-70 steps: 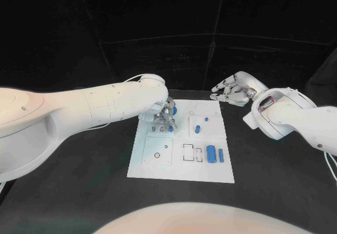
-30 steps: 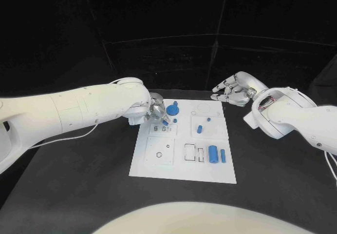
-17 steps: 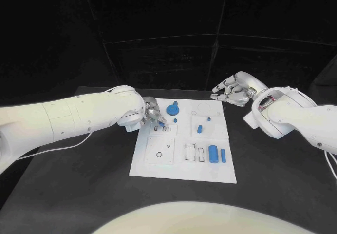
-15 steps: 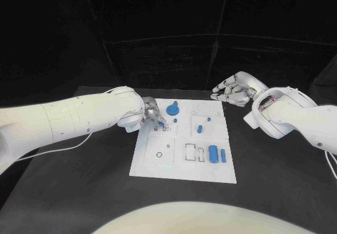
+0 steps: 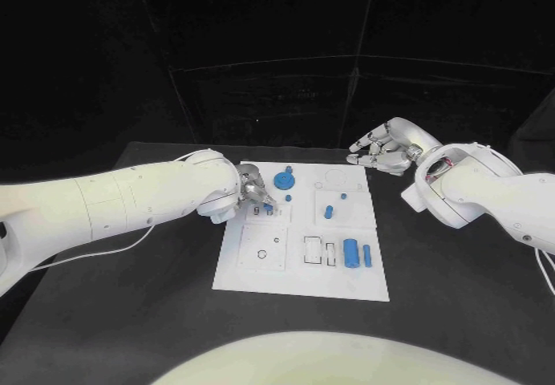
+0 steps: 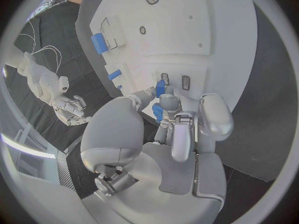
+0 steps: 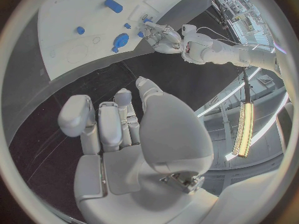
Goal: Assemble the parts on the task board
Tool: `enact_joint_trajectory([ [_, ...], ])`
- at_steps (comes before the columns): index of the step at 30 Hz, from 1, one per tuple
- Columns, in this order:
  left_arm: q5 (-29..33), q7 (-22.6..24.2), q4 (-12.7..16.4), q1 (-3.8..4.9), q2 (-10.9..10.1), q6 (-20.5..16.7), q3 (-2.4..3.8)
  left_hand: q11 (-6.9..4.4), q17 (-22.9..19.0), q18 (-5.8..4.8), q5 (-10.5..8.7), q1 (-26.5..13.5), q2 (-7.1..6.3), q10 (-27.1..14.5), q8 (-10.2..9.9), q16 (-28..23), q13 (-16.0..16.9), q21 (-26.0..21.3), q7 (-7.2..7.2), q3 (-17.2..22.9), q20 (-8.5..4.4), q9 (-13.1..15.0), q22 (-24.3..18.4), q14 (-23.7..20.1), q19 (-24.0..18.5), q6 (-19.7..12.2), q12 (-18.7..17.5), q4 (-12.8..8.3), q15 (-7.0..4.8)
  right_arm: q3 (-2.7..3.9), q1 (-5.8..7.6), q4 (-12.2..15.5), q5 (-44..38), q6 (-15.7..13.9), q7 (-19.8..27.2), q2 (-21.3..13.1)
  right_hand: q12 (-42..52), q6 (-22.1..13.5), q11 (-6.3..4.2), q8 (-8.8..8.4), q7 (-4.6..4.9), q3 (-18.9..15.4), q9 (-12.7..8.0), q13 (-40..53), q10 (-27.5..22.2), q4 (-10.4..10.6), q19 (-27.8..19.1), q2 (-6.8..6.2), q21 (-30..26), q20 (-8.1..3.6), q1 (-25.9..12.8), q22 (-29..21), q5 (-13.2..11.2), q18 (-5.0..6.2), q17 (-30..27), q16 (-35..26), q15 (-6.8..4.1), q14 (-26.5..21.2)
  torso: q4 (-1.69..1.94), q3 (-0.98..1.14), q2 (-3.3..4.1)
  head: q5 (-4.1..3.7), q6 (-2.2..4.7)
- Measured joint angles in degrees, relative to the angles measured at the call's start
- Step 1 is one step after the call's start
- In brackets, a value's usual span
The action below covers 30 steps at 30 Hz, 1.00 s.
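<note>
The white task board [image 5: 264, 269] lies mid-table. My left hand [image 5: 253, 192] hangs over its far left part and pinches a small blue part [image 5: 267, 207] [image 6: 159, 88] between thumb and a finger, just above two small dark slots [image 6: 185, 82]. A round blue part [image 5: 285, 181] stands beside the hand. On the board lie a blue oblong part [image 5: 327, 212], a thick blue cylinder [image 5: 350, 252] and a thin blue pin [image 5: 366, 256]. My right hand [image 5: 387, 150] hovers beyond the board's far right corner, fingers loosely apart, holding nothing.
Rectangular outlines [image 5: 310, 249] and a small round hole [image 5: 261, 256] mark the board's near half. In the right wrist view the board [image 7: 74, 59] shows the oblong part [image 7: 113, 5] and the round part [image 7: 120, 40], with my left hand [image 7: 163, 39] beyond them. Black table surrounds the board.
My left hand has shifted a little left, off the round blue part, and come lower over the slots with the small blue part still pinched. The right hand has not moved.
</note>
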Motion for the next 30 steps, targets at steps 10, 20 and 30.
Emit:
enact_joint_trajectory([
  [10, -1.4, -0.4, 0.0, -0.15, 0.7, 0.8, 0.01, 0.0, 0.0, 0.0, -0.22, -0.1, -0.05, 0.0, 0.3, 0.0, 0.3, 0.0, -0.19, 0.1, 0.0, 0.2, 0.1, 0.0, 0.0, 0.2, 0.0, 0.1, 0.0, 0.0, 0.0, 0.1, 1.0, 0.0, 0.0, 0.3, 0.0, 0.0, 0.0, 0.0, 0.0, 0.0, 0.0, 0.0, 0.0, 0.0, 0.0, 0.31, 0.0, 0.0, -0.3, 0.0, 0.0, 0.0, 0.0, 0.0, 0.0, 0.0, 0.01, 0.01, 0.01, -0.06, 0.09],
  [20, -2.0, -1.1, -0.6, -0.21, 1.1, 1.9, 0.02, -0.01, 0.0, 0.0, -0.24, -0.4, -0.36, 0.4, 0.3, 0.0, 0.4, 0.0, -0.41, 0.1, 0.01, 0.4, 0.1, 0.0, 0.0, 0.0, 0.4, 0.0, 0.0, 0.0, 0.0, 0.0, 1.5, 0.1, 0.0, 0.5, 0.0, 0.0, 0.0, 0.0, 0.0, 0.0, 0.0, 0.0, 0.0, 0.0, 0.0, 0.31, 0.0, 0.0, -0.3, 0.0, 0.0, 0.01, 0.0, 0.0, 0.0, 0.0, 0.01, 0.01, 0.02, 0.08, 0.03],
  [30, -2.2, -1.6, -0.8, -0.21, 1.1, 3.0, 0.04, -0.41, 0.0, 0.0, -0.04, -0.6, -0.57, 0.8, 0.5, 0.0, 0.4, 0.0, -0.41, 0.6, -0.18, 0.3, 0.1, 0.0, 0.2, 0.0, 0.4, -0.5, 0.01, 0.0, 0.0, -0.1, 1.7, 0.2, 0.0, 0.5, 0.0, 0.0, 0.0, 0.0, 0.0, 0.0, 0.0, 0.0, 0.0, 0.0, 0.0, 0.31, 0.0, 0.0, -0.3, 0.0, 0.0, 0.01, 0.0, 0.0, 0.0, 0.0, 0.01, 0.02, 0.04, 0.26, -0.1],
])
